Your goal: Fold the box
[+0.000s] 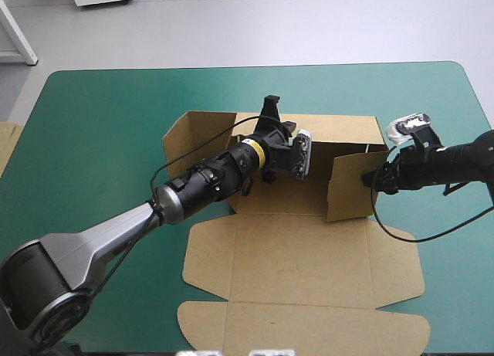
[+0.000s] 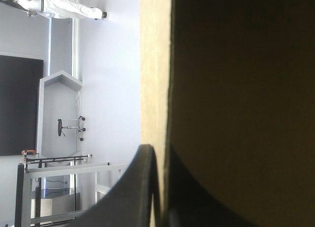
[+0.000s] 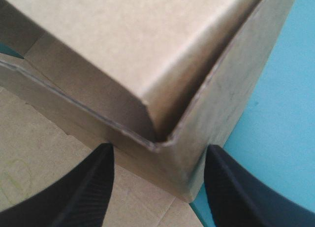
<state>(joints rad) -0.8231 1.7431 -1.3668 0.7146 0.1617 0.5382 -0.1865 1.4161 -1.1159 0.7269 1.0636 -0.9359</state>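
The table [image 1: 100,140] is taken up at its middle by the box [image 1: 301,248], which is seen whole only in the high view. There its far wall and right wall are raised, a left flap is angled up, and the lid is spread flat toward the near edge. A strip of spare board [image 1: 6,140] is seen at the table's left edge.

The left gripper [image 1: 270,107] is reached across the box to the top of the far wall. Its grip cannot be judged from above. In the left wrist view the fingers [image 2: 142,187] are seen clenched on the box [image 2: 155,64], whose pale edge is pinched between them.

The right gripper [image 1: 380,178] is held at the raised right wall. Only the right wrist view shows its fingers [image 3: 93,187] spread apart and released, with a raised corner of the box [image 3: 98,35] standing between them, apparently untouched, and teal-green table [image 3: 280,113] beside it.
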